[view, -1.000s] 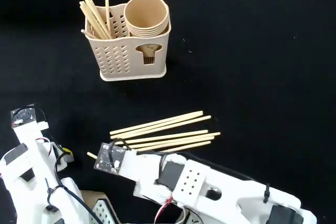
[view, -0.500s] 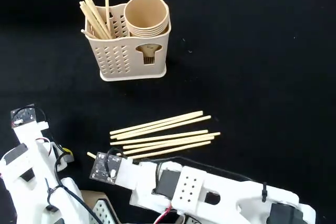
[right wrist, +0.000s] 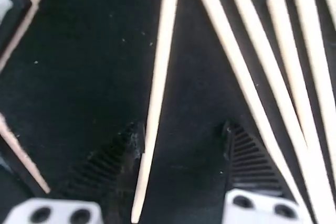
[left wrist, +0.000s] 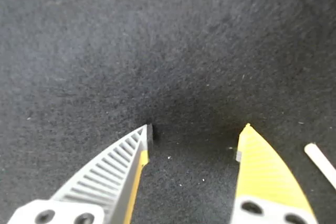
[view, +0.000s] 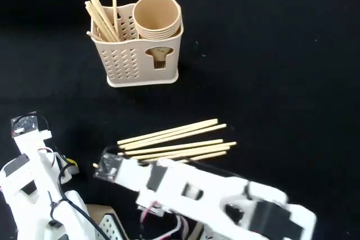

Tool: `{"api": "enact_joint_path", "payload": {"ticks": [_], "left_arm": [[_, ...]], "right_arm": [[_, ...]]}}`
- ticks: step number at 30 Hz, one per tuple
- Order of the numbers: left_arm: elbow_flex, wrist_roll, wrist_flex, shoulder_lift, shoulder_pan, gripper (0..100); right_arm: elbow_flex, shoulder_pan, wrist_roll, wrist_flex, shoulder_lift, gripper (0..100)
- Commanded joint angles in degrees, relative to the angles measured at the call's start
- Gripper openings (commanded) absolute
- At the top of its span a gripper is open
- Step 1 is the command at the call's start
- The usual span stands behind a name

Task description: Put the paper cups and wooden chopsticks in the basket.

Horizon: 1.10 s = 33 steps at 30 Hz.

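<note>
Several loose wooden chopsticks lie side by side on the black cloth in the middle of the table. My right gripper is open just above them, with one chopstick running between its jaws close to one finger; the other chopsticks fan out beyond. The right arm covers the near ends of the lowest sticks. My left gripper is open over bare cloth, with a chopstick end beside it. The basket holds stacked paper cups and several chopsticks.
The left arm stands at the front left corner of the table. Black cloth covers the table, with open room to the right of the basket and of the loose chopsticks.
The right arm's wrist dipped toward the front edge, then swung back up and rolled, so it now overlaps the lowest chopsticks. The left arm, basket and chopsticks have stayed put.
</note>
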Motion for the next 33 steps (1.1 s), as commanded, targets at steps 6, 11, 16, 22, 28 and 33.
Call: {"api": "enact_joint_path", "payload": {"ticks": [6, 11, 16, 22, 28, 33], "left_arm": [[0.31, 0.62, -1.05, -0.09, 1.01, 28], [0.31, 0.62, -1.05, -0.09, 1.01, 28], [0.31, 0.62, -1.05, -0.09, 1.01, 28], [0.31, 0.62, -1.05, -0.09, 1.01, 28], [0.31, 0.62, -1.05, -0.09, 1.19, 28], [0.31, 0.62, -1.05, -0.09, 1.19, 28]], "right_arm": [[-7.69, 1.05, 2.11, 4.4, 5.67, 11.9], [-7.52, 1.41, 2.11, 5.1, 0.57, 4.4], [-7.69, 1.76, 4.84, 9.14, -4.7, 2.5], [-7.6, 9.23, 11.34, 12.13, -7.52, 1.5], [-7.78, 4.04, 7.74, 13.19, -7.52, 20.4], [-7.6, -2.46, 6.95, 11.69, -7.43, 23.3]]}}
